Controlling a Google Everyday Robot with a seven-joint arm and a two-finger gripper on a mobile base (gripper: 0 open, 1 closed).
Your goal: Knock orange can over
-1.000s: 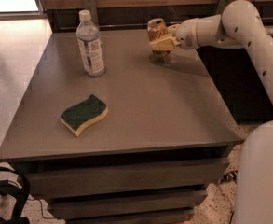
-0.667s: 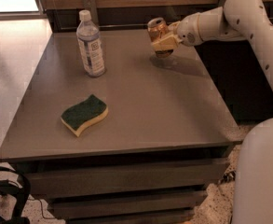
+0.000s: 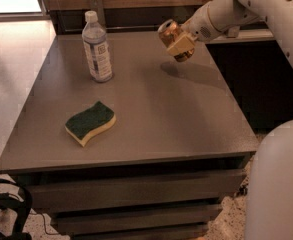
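Orange-gold metal can [image 3: 167,33] tilted, clamped in end effector [image 3: 177,42] above table [image 3: 186,119]

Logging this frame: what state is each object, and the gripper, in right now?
orange can: lifted off the table, tilted, its shadow on the surface below.
gripper: over the table's far right part, shut on the orange can.
water bottle: upright at the far left, white cap on.
sponge: lying flat, green side up, front left.
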